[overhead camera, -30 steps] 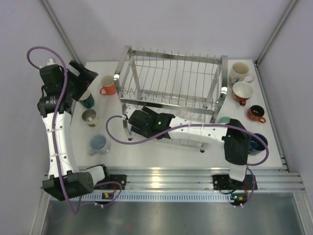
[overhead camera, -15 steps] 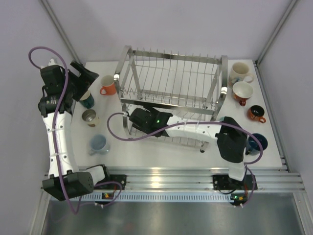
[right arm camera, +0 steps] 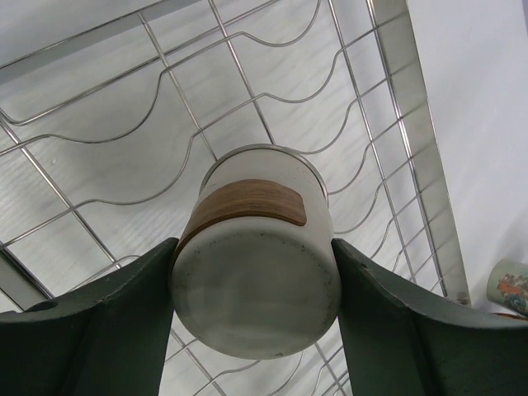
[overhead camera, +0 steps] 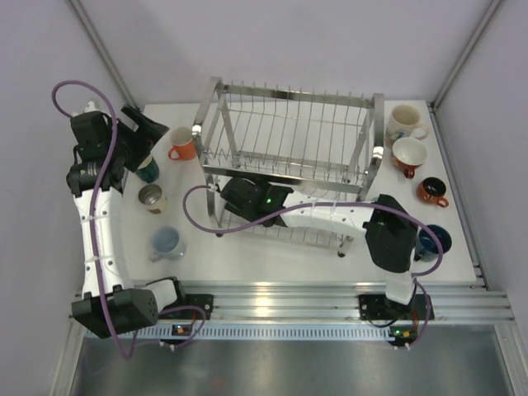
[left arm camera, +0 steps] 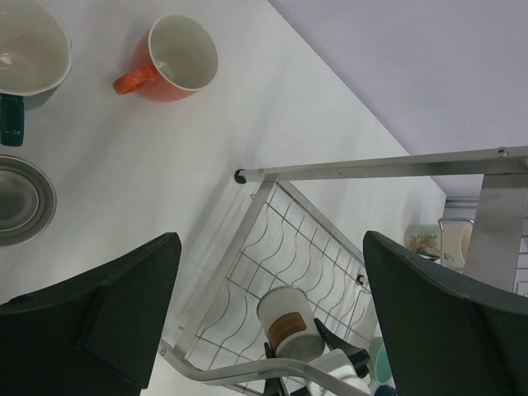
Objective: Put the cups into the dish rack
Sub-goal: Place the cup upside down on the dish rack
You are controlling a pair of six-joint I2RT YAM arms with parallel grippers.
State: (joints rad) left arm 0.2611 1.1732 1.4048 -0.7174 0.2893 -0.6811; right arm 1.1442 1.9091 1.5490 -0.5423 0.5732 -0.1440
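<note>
At the far left of the table (overhead camera: 247, 252), I'm keeping the left gripper (overhead camera: 147, 140) parked with its jaws wide apart and empty, hovering over the teal mug (overhead camera: 148, 171) beside the orange mug (overhead camera: 181, 144). Moving right, I'm working inside the lower tier of the rack (overhead camera: 289, 87), where the right gripper (right arm camera: 254, 256) is clamped on a white cup (right arm camera: 256, 313) with a brown band, its base facing the wrist camera. I can't tell whether its rim is touching the wires yet. To place it well, I'm judging I should be keeping it level, easing it down so the rim is settling between the wavy wires, opening slowly, then backing straight out without snagging the upper tier. Further right, five mugs (overhead camera: 408, 153) are waiting just beside the rack.
</note>
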